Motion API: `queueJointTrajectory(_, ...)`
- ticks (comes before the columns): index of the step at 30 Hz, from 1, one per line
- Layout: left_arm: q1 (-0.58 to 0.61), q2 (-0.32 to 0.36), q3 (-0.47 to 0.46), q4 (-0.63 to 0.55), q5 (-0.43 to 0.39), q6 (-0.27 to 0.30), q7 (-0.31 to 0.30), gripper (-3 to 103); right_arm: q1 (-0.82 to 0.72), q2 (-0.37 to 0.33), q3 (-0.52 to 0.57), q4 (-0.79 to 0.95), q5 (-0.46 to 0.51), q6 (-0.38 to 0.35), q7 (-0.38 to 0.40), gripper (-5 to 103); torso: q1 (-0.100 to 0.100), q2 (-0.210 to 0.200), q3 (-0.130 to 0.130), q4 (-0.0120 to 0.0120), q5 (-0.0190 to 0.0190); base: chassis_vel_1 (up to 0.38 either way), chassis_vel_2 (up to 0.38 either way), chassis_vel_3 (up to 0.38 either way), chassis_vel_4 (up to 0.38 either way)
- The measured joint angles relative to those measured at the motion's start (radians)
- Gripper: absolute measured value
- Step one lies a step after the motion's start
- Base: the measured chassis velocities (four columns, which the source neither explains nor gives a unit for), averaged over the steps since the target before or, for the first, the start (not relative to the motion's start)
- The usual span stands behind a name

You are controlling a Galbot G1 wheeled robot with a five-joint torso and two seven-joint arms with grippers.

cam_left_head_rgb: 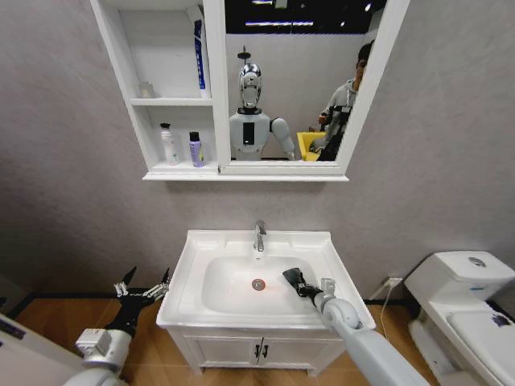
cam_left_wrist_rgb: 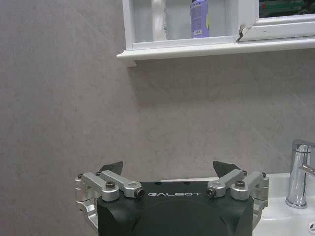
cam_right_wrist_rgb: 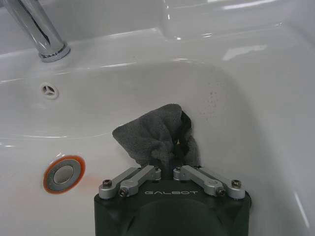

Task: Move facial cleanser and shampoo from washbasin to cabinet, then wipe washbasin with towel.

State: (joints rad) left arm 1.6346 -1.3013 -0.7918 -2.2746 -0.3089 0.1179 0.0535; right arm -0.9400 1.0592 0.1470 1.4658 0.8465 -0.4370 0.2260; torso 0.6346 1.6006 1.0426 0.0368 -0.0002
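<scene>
My right gripper (cam_left_head_rgb: 296, 280) is shut on the dark grey towel (cam_right_wrist_rgb: 156, 136), pressing it against the right inner slope of the washbasin (cam_left_head_rgb: 193, 277). The red-ringed drain (cam_right_wrist_rgb: 63, 173) lies a little to the towel's left. On the cabinet's (cam_left_head_rgb: 181, 171) lowest shelf stand the white facial cleanser bottle (cam_left_head_rgb: 168, 145) and the purple shampoo bottle (cam_left_head_rgb: 195, 149). Both bottles also show in the left wrist view, white (cam_left_wrist_rgb: 158, 19) and purple (cam_left_wrist_rgb: 199, 18). My left gripper (cam_left_head_rgb: 143, 288) hangs open beside the washbasin's left edge, holding nothing.
A chrome tap (cam_left_head_rgb: 259, 236) stands at the basin's back rim. A white toilet (cam_left_head_rgb: 467, 310) sits to the right. Below the basin is a two-door vanity (cam_left_head_rgb: 257, 351). The cabinet's mirror (cam_left_head_rgb: 298, 80) reflects the robot and a person behind it.
</scene>
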Motion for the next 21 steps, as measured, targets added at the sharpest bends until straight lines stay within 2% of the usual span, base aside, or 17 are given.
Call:
queueJointTrajectory(6,0.0,0.0,0.0,0.0,0.0,0.0,0.0,100,0.059,0.098,-0.041,-0.074,0.022,-0.003,-0.001,6,0.0,0.0,0.0,0.0,0.0,0.0,0.0,0.0,0.0)
queueJointTrajectory(9,0.0,0.0,0.0,0.0,0.0,0.0,0.0,100,0.073,0.124,-0.047,-0.09,0.029,-0.005,-0.001,6,0.0,0.0,0.0,0.0,0.0,0.0,0.0,0.0,0.0)
queueJointTrajectory(14,0.0,0.0,0.0,0.0,0.0,0.0,0.0,100,0.173,0.209,-0.097,-0.218,0.05,-0.007,-0.014,6,0.0,0.0,0.0,0.0002,0.0,0.0,0.0,0.0,0.0)
queueJointTrajectory(21,0.0,0.0,0.0,0.0,0.0,0.0,0.0,100,0.235,0.259,-0.126,-0.283,0.048,-0.006,-0.021,6,0.0,0.0,0.0,0.0001,0.0,0.0,0.0,0.0,0.0)
